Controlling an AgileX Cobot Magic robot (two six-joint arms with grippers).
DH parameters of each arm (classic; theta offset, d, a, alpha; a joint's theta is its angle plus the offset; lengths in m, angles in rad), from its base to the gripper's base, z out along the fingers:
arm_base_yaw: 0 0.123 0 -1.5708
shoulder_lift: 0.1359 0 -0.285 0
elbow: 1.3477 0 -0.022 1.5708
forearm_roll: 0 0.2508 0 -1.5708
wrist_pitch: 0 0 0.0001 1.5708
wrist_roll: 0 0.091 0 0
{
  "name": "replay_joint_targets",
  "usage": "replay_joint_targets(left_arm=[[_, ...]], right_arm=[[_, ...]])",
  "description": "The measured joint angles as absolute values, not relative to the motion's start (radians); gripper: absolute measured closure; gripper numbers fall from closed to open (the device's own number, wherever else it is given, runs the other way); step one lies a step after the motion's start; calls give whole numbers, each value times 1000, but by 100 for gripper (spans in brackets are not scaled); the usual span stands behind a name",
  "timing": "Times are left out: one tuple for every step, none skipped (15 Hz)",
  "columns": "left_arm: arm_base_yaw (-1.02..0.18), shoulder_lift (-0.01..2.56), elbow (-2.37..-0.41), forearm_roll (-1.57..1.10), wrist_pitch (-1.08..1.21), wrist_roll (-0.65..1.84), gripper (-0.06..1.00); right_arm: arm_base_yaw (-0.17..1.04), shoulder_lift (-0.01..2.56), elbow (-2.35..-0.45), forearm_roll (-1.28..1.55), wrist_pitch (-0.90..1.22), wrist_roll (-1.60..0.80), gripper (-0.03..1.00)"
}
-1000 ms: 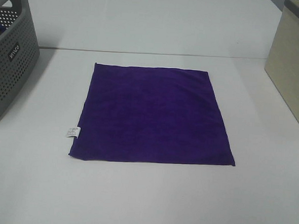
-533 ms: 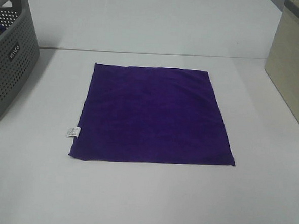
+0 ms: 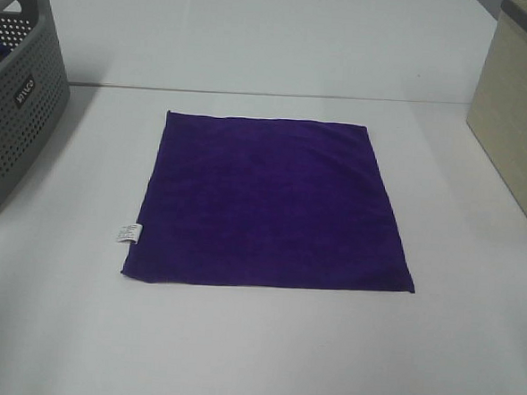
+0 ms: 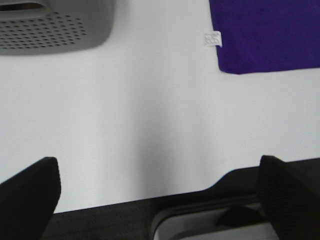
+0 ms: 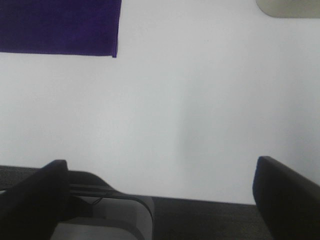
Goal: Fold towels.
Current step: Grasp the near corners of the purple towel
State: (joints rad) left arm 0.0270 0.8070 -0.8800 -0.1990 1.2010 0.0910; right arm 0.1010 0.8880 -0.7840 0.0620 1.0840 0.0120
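A deep purple square towel [image 3: 268, 202] lies flat and unfolded in the middle of the white table, with a small white care tag [image 3: 129, 232] at its left edge near the front corner. Neither gripper shows in the exterior high view. In the left wrist view the left gripper [image 4: 155, 195] is open, its dark fingers [image 4: 30, 192] wide apart over the table's front edge, with the towel's tagged corner [image 4: 265, 35] well beyond it. In the right wrist view the right gripper [image 5: 160, 192] is open too, far short of the towel's other front corner [image 5: 65, 27].
A grey perforated basket [image 3: 19, 102] stands at the far left; it also shows in the left wrist view [image 4: 55, 27]. A beige box [image 3: 519, 115] stands at the far right, and its corner shows in the right wrist view [image 5: 290, 7]. White table [image 3: 255, 340] surrounds the towel.
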Motion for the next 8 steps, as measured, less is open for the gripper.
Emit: replay_joint_targets(left_arm=[[27, 916, -894, -256, 1165, 141, -5], [27, 1024, -900, -308, 1120, 179, -5], [27, 1140, -903, -346, 1077, 205, -5], [27, 1236, -903, -381, 1030, 236, -5], [27, 1331, -905, -419, 997, 278, -5], [27, 1475, -911, -537, 944, 375, -5], [27, 1509, -912, -569, 930, 405, -5], [21, 1569, -912, -624, 901, 461, -5]], right_arm=[[101, 997, -808, 64, 1033, 0, 1], [101, 1101, -821, 76, 980, -14, 1], [101, 1202, -825, 112, 927, -35, 2], [101, 1288, -825, 162, 883, -70, 3], [101, 1358, -828, 209, 844, -113, 4], [85, 1487, -860, 285, 806, -202, 5], [70, 1519, -874, 310, 802, -227, 5], [35, 1575, -904, 367, 801, -280, 6]])
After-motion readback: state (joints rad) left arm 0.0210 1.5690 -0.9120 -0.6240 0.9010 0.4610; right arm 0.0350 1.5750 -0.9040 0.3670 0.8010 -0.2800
